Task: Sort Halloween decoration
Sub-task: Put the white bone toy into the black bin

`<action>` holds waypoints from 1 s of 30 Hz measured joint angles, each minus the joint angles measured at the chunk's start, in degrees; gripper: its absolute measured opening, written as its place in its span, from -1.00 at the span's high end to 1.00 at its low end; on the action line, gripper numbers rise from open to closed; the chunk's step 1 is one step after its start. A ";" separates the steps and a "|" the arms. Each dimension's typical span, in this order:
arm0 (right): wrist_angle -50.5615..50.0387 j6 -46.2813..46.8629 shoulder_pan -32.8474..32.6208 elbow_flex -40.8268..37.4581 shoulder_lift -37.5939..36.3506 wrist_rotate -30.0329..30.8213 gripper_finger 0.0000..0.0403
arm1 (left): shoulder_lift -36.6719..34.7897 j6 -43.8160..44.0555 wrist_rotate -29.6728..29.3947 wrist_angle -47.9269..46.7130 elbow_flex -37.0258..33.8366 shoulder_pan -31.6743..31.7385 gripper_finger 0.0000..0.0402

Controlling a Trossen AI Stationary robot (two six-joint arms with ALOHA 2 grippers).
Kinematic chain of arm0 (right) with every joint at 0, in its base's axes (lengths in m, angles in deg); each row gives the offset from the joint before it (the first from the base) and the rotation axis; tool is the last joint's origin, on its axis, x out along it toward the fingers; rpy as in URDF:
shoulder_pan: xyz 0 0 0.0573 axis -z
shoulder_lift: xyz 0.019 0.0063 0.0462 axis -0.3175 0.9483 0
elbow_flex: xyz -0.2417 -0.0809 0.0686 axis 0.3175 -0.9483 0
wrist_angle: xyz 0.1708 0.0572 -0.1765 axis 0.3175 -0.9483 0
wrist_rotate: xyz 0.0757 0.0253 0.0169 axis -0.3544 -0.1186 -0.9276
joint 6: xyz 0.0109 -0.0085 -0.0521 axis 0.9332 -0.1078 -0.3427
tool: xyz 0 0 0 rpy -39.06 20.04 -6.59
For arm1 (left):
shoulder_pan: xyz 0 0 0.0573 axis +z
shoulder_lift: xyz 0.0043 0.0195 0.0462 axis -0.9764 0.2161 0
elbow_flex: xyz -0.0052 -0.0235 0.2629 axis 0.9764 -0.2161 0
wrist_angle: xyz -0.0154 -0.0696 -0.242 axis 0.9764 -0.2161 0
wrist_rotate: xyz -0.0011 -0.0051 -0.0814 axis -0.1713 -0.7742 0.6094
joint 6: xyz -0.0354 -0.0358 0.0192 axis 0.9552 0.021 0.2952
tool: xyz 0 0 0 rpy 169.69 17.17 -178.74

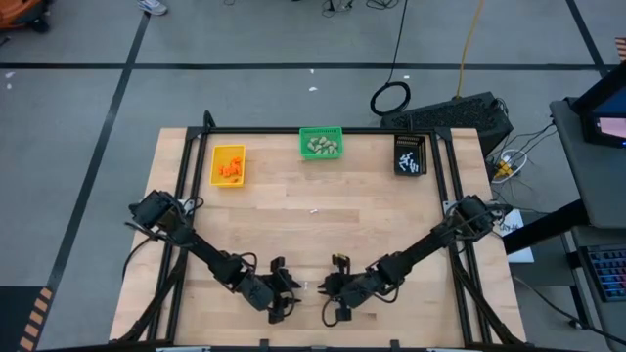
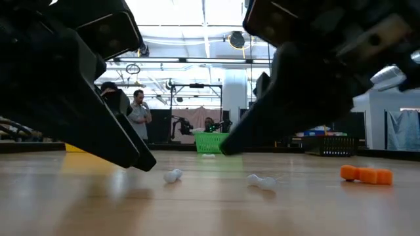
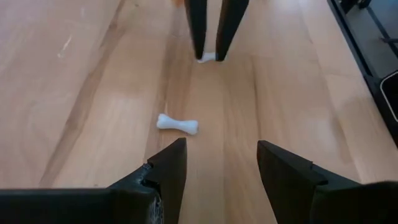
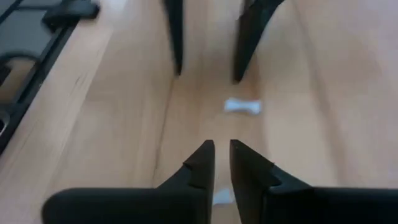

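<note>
Tabletop (image 1: 313,235): right gripper (image 4: 222,163) empty, near a white stick (image 4: 222,197).

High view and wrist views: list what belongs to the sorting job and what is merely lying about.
Job:
white bone between the grippers
second white bone at the right gripper
left gripper
yellow bin, green bin, black bin

Lying about:
cable loop on the floor
keyboard

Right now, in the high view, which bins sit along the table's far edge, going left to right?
Yellow bin with orange bits → green bin with beige lumps → black bin with white sticks.
</note>
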 joint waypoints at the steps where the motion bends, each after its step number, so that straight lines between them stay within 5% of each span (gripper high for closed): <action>1: -0.40 -0.36 0.12 0.00 0.00 -1.67 0.84 | 0.00 0.02 0.10 0.01 0.00 0.08 0.04; 7: -0.87 0.27 -0.78 0.00 0.00 -4.19 0.89 | 0.00 -0.84 0.12 0.07 0.00 0.50 0.04; 19: -6.85 5.47 -2.77 0.00 -0.32 5.95 0.41 | 0.00 -2.77 0.13 0.16 0.00 1.67 0.04; 30: -6.40 7.04 -2.44 0.00 -0.35 5.61 0.25 | 0.00 -3.04 0.12 0.14 0.00 1.71 0.04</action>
